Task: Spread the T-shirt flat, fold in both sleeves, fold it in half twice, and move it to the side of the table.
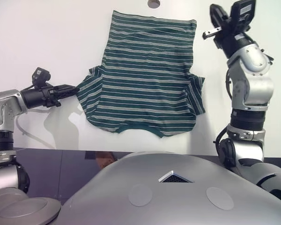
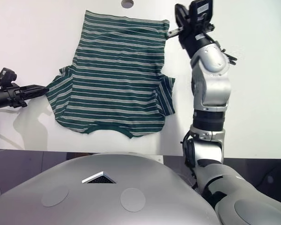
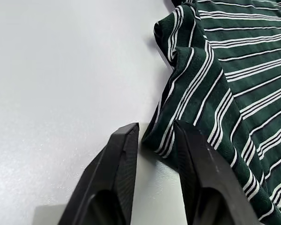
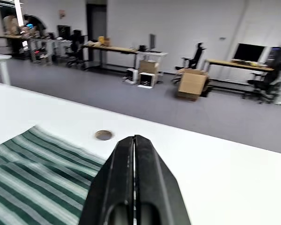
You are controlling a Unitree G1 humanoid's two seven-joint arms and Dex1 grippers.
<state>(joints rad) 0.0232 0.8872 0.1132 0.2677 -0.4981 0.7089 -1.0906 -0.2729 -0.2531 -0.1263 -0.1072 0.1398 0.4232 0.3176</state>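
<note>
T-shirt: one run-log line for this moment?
green white-striped T-shirt spread on white table, unfolded | left gripper open around sleeve hem | right gripper shut, empty

T-shirt (image 1: 145, 75): dark green, crossed by thin white stripes alternately single and in groups of three; neckband at 6 o'clock plain dark green. Bench (image 1: 37, 37): plain white, with a grey round grommet (image 1: 153, 3) at 12 o'clock. Left jaws and right jaws: plain black. Floor (image 4: 145, 101) beyond: grey. Cardboard box (image 4: 193, 83): brown.

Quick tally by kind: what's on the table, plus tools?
Dark green white-striped fabric T-shirt: 1
Round grey grommet: 1
Black two-fingered tools: 2 (left tool, right tool)
Total: 4
</note>
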